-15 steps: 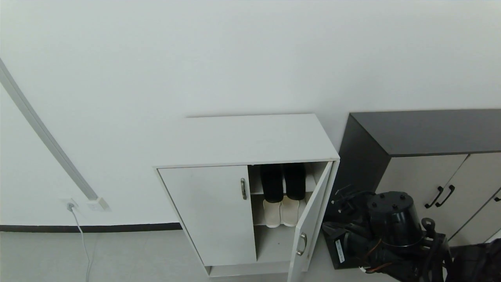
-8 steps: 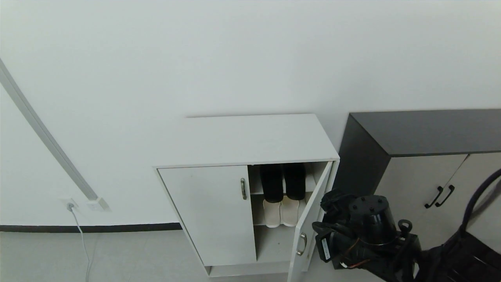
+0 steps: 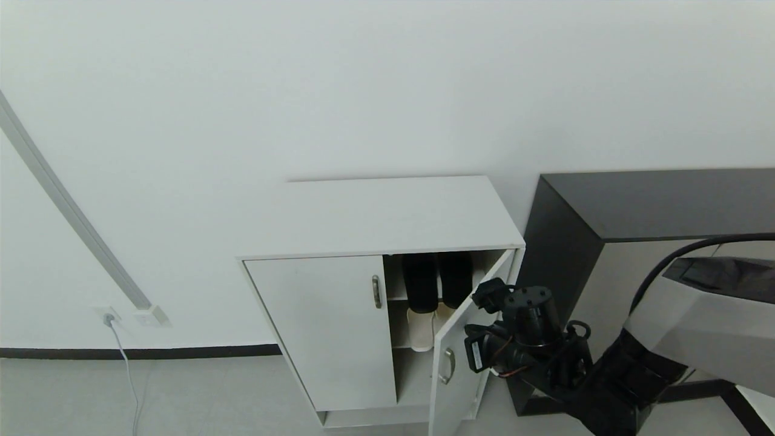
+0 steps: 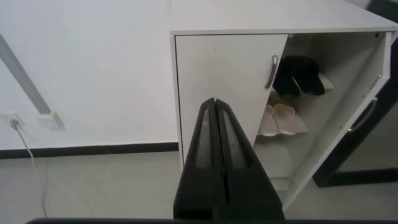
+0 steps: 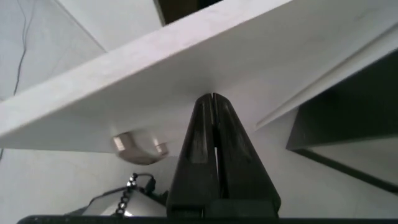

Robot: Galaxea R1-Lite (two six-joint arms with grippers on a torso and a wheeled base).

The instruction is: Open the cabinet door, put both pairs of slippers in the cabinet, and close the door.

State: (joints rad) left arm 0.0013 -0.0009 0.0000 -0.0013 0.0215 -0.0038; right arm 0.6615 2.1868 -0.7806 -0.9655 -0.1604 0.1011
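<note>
Cabinet door (image 3: 455, 330) swung partway closed; right gripper (image 5: 213, 99), fingers together, touches it; left gripper (image 4: 215, 103) together.

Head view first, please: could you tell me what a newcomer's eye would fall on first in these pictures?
The white cabinet stands against the wall with its right door partly open. Inside, black slippers lie on the upper shelf, with cream slippers on the shelf below. The right pincer, shut, has its tips at the door's outer face, near the handle.
</note>
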